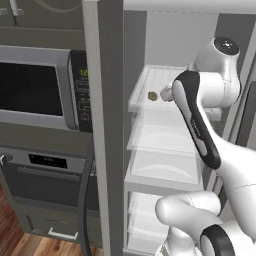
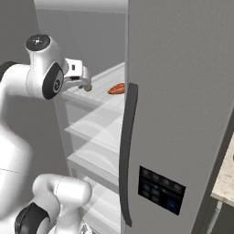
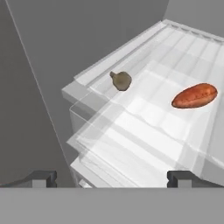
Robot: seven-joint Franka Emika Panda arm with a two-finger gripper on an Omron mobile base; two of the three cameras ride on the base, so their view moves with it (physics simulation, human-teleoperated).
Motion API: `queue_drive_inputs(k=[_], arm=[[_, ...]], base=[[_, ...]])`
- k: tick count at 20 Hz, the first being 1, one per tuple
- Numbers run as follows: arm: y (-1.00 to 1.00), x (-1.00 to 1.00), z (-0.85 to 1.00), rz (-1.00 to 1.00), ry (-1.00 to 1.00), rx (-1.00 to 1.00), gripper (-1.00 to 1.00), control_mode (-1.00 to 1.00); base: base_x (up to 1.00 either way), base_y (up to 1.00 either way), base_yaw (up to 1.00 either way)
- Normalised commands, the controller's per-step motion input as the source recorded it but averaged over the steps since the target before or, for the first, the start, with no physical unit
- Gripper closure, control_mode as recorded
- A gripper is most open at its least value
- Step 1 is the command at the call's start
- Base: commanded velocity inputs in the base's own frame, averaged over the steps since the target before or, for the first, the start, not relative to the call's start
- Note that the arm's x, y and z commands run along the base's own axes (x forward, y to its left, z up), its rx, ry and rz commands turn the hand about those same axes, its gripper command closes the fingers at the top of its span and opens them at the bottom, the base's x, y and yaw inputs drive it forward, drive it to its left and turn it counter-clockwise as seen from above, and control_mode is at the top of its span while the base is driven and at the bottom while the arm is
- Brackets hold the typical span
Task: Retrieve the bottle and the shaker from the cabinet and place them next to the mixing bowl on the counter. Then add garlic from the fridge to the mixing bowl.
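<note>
Your gripper (image 3: 112,178) hangs with its jaws spread wide and nothing between them, just outside the open fridge (image 2: 183,91) at the level of the top shelf (image 3: 144,118). In the hand view the garlic (image 3: 121,81) sits at about twelve o'clock from the gripper, near the shelf's front left corner, and well apart from it at about two o'clock lies a reddish sweet potato (image 3: 195,95). In the left base view the garlic (image 1: 152,95) is just beside the wrist, on the shelf (image 1: 150,82).

The main risk, as you judge it from here, is the small round bulb: if you close off-centre, it may roll or squirt out along the smooth shelf, or drop off the front lip. Come in too low and a fingertip may catch the shelf edge; too high and you close on air. The sweet potato looks far enough away that a mistaken grab seems unlikely unless you drift towards two o'clock. The open fridge door also stands close on the arm's right side, so a wide swing on the way out could strike it.
</note>
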Motion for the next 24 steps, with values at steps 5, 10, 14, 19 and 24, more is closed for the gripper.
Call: queue_drive_inputs(k=[5, 10, 14, 19, 24], arm=[[0.0, 0.44, -0.37, 0.03, 0.06, -0.02, -1.0, -1.0], [0.0, 0.28, -0.51, 0.02, -0.01, 0.0, -1.0, -1.0], [0.0, 0.21, -0.13, 0.02, -0.01, 0.0, -1.0, -1.0], [0.0, 0.31, 0.0, 0.01, -0.02, 0.0, -1.0, -1.0], [0.04, 0.44, 0.0, 0.0, -0.01, 0.0, -1.0, -1.0]], base=[[0.0, 0.0, 0.0], [0.0, 0.0, 0.0], [0.0, 0.0, 0.0], [0.0, 0.0, 0.0], [0.0, 0.0, 0.0]])
